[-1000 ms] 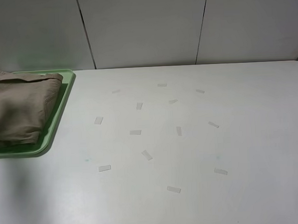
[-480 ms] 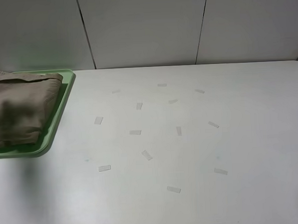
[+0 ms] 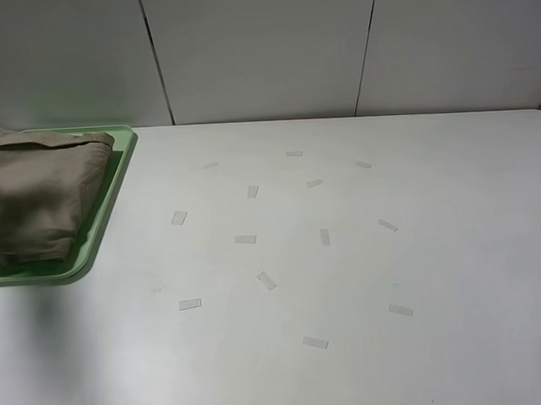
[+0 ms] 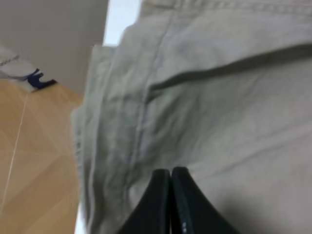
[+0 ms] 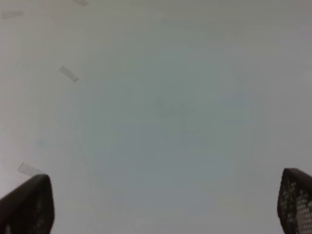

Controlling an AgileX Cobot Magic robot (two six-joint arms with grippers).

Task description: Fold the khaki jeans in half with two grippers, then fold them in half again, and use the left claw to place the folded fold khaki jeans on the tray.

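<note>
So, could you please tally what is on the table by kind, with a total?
Khaki jeans, folded: 1
Tray, mint green, under the jeans: 1
Tape strips, e.g.: 13
Total: 15

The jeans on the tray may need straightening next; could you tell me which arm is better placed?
Probably the left: its gripper, jaws shut, hangs right over the jeans on the tray. The right gripper stands open over bare table.
</note>
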